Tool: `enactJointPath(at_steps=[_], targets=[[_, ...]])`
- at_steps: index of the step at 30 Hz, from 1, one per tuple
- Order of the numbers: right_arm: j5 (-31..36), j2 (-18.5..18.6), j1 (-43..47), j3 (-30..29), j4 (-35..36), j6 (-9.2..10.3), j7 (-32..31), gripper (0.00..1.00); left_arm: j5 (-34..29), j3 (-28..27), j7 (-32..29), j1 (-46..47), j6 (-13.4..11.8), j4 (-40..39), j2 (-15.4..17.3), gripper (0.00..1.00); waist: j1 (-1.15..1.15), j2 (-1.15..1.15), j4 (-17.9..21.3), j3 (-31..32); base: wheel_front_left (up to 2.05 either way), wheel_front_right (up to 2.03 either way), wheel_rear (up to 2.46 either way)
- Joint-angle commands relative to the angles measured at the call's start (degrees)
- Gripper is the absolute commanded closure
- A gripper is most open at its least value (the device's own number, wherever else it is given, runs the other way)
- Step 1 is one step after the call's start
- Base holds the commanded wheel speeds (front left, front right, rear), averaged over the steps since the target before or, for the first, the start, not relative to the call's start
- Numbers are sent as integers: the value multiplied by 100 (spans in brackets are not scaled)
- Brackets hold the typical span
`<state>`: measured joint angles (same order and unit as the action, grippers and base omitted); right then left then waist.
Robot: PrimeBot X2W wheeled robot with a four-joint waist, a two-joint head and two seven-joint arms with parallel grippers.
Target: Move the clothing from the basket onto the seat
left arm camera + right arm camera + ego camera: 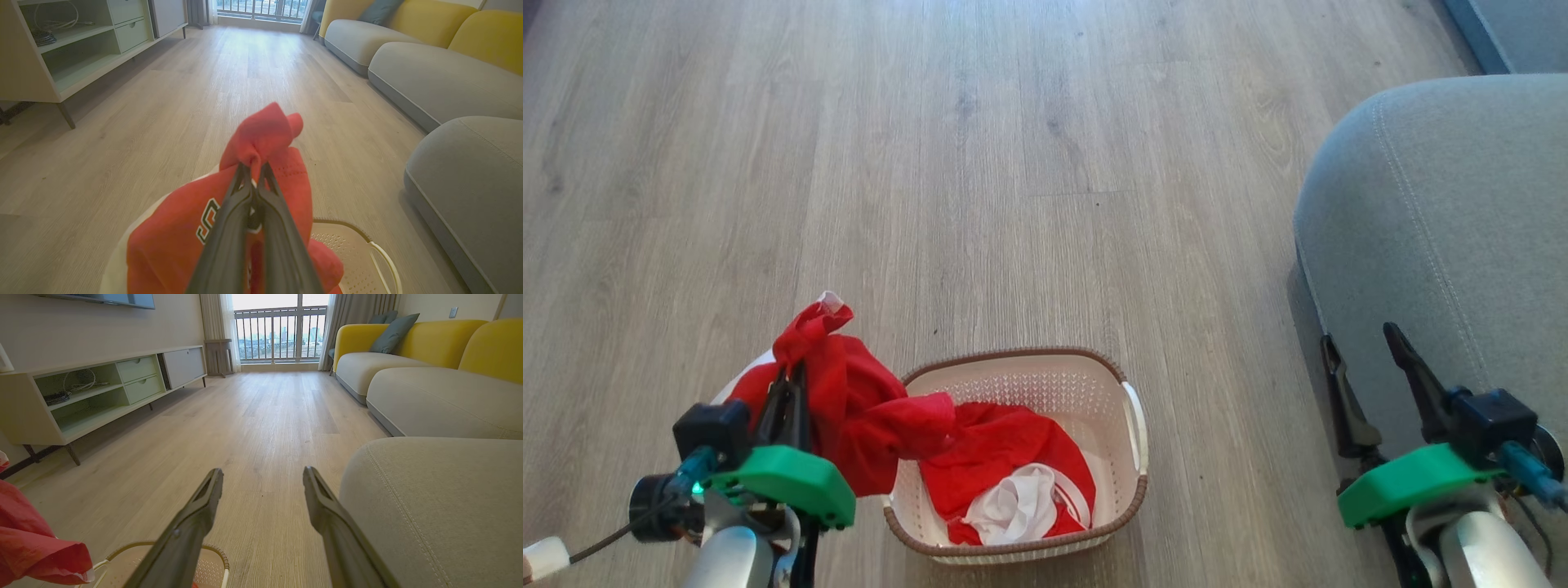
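Early stage imo. Left hand [791, 380] at approx 8 o'clock in head view is clenched on a bunch of the clothing [858, 412]. That red piece is lifted up and hangs over the 9 o'clock rim of the basket [1045, 384], w/ its tail in the air above the inside. More red plus a white bit sits in the bottom. The basket is on the floor [1029, 122] at 6 o'clock. Right hand [1360, 339] at 4 o'clock is spread wide, nothing in it, just beside the seat [1445, 204]. No clothing on the seat part that shows, so basically the whole carry is left.

Hard to tell: 1 garment or several, they're tangled. Lettering is partly covered by the fingers [229, 228] in left wrist view. Seat is cut off at 3 o'clock.
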<state>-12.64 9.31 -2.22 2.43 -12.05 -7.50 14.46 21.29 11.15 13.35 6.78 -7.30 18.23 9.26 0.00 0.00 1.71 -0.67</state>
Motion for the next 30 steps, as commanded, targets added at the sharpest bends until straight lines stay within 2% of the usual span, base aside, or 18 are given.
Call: enactJointPath(at_steps=[1,5,12,18,24,30], targets=[[45,113,-116,161,185,1,54,0,26,-174,23,176,-37,-231,145,100,0,0,-2,2,0,0,0],[18,120,-196,631,242,1,54,0,19,-93,12,197,-11,-318,125,100,0,0,10,9,0,0,0],[-360,161,-750,2276,132,1,54,0,-96,366,-159,400,144,-692,-72,100,0,0,-22,45,0,0,0],[-698,140,-1372,3240,-39,1,54,0,-94,907,-405,617,378,-1060,-335,100,0,0,-135,89,0,0,0],[-1053,160,-1764,3822,-186,1,54,0,-102,1457,-580,773,552,-1354,-491,100,0,0,-244,121,0,0,0],[-1227,164,-1902,3932,-301,1,54,0,-53,1924,-716,826,669,-1615,-567,100,0,0,-312,123,0,0,0]])
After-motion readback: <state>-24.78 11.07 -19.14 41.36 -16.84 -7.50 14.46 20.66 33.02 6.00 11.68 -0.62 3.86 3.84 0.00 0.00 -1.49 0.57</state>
